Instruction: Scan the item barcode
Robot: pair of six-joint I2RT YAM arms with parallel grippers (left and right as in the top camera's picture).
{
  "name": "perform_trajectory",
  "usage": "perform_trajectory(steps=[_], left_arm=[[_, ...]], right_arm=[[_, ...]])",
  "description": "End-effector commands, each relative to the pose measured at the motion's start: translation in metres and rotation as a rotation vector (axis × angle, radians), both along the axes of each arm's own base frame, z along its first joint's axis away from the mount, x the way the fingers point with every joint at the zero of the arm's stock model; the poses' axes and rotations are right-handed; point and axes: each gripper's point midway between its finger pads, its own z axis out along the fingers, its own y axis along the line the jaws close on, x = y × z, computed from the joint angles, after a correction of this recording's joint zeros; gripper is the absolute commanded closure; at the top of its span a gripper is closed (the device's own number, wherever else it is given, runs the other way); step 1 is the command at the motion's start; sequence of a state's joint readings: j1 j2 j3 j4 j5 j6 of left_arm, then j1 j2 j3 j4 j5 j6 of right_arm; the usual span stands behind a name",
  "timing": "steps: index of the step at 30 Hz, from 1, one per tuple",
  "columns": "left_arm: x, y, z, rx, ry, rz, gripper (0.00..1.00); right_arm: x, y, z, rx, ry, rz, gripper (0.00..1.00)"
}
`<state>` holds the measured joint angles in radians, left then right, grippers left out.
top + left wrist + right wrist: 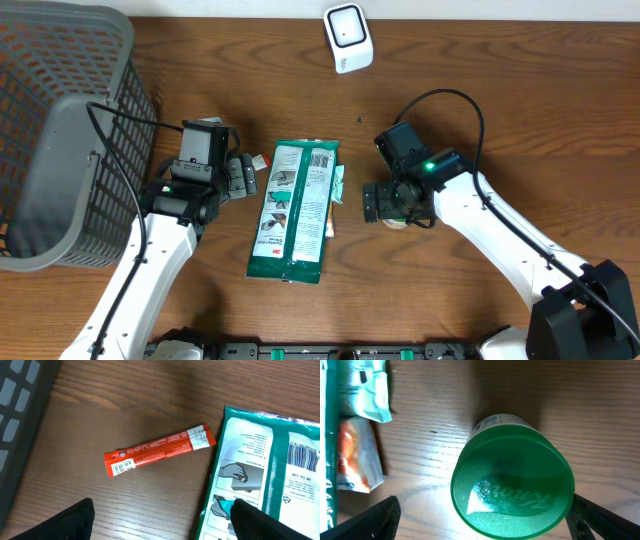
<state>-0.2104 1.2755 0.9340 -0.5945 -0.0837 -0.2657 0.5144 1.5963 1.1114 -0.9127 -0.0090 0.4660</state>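
Table (520, 90): left end effector (165, 525) spread near sachet (160, 450), right end effector (487, 525) spread around jar (512, 485)

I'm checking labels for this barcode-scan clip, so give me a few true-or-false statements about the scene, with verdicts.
1. The green and white packet lies flat on the table between the two arms. True.
2. The left gripper is shut on the red stick packet. False: its jaws are open and the stick lies on the table beyond them.
3. The right gripper hangs over a green-lidded container with its jaws open. True.
4. The white scanner sits inside the grey basket. False: it stands on the table, apart from the basket.
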Motion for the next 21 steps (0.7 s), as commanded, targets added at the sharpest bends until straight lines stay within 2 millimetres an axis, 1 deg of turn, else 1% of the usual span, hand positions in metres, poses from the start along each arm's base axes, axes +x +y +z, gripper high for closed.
perform_trajectory(steps=[1, 3, 5, 7, 9, 11, 13, 15, 18, 21], left_arm=[[0.005, 0.001, 0.006, -0.004, -0.015, 0.011, 0.12], [0.005, 0.001, 0.006, -0.004, -0.015, 0.010, 0.12], [0.005, 0.001, 0.006, -0.004, -0.015, 0.011, 0.12], [0.005, 0.001, 0.006, -0.004, -0.015, 0.011, 0.12], [0.005, 0.001, 0.006, -0.004, -0.015, 0.011, 0.12], [0.005, 0.001, 0.006, -0.004, -0.015, 0.010, 0.12], [0.005, 0.001, 0.006, -0.004, -0.015, 0.010, 0.12], [0.005, 0.001, 0.006, -0.004, -0.016, 0.011, 0.12], [0.005, 0.001, 0.006, -0.004, -0.015, 0.011, 0.12], [0.005, 0.001, 0.006, -0.004, -0.015, 0.010, 0.13]], right_arm=[[0.003, 0.006, 0.006, 0.032, -0.007, 0.005, 0.01], [0.001, 0.003, 0.008, 0.010, -0.006, 0.052, 0.01], [0.003, -0.003, 0.016, -0.026, -0.020, 0.106, 0.03], [0.005, -0.006, 0.033, -0.043, -0.034, 0.178, 0.01], [0.007, -0.009, 0.057, -0.050, -0.042, 0.224, 0.01], [0.008, -0.012, 0.083, -0.055, -0.045, 0.245, 0.01], [0.008, -0.015, 0.104, -0.056, -0.050, 0.248, 0.01], [0.006, -0.018, 0.120, -0.057, -0.052, 0.249, 0.01], [0.007, -0.023, 0.130, -0.057, -0.056, 0.241, 0.01], [0.010, -0.027, 0.126, -0.059, -0.052, 0.227, 0.01]])
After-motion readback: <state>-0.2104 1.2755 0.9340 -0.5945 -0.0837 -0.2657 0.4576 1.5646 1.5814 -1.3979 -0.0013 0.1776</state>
